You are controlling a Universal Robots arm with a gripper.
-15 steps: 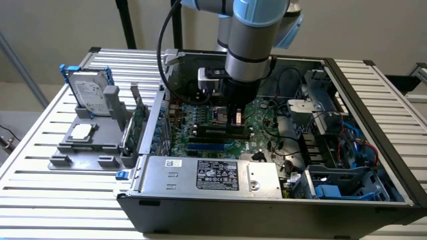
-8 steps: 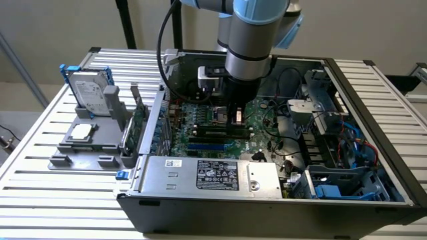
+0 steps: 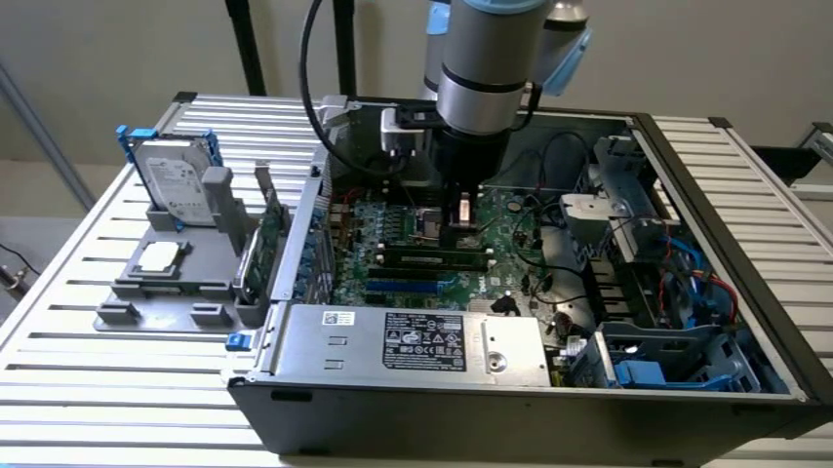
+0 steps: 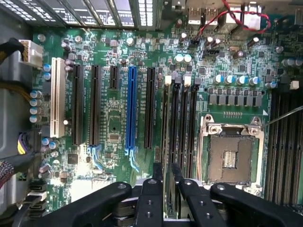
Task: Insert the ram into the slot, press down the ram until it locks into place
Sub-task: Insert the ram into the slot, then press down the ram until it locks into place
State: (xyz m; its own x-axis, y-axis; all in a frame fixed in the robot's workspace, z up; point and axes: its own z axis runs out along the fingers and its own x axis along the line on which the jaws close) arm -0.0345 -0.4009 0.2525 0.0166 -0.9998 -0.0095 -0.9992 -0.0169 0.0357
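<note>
Exterior view's middle has the gripper [image 3: 463, 232] low inside the open computer case [image 3: 521, 400], over the ram [image 3: 423, 256], which lies along one of the parallel black memory rows. From the wrist, the two fingers [image 4: 157, 177] stand close on either side of the stick's top edge and seem clamped on it. The ram [image 4: 165, 137] runs edge-on along the slot [image 4: 166, 84], the row farthest from the bare processor socket [image 4: 230, 158]. Whether it is fully seated cannot be told.

The likely trouble is uneven pressure. The grip sits toward one end, so a push could sink that end alone and leave the other clip unlatched. A stick slightly off the slot's line could jam, or flex the motherboard [image 4: 109, 109].

At the exterior view's left, a grey tray [image 3: 131, 288] holds an upright hard drive [image 3: 176, 180] and a small square chip [image 3: 159, 255]. The case holds the motherboard, a labelled metal box [image 3: 416, 341] near the front, and, to the right, loose cables [image 3: 677, 263] and a blue bracket [image 3: 645, 370].
</note>
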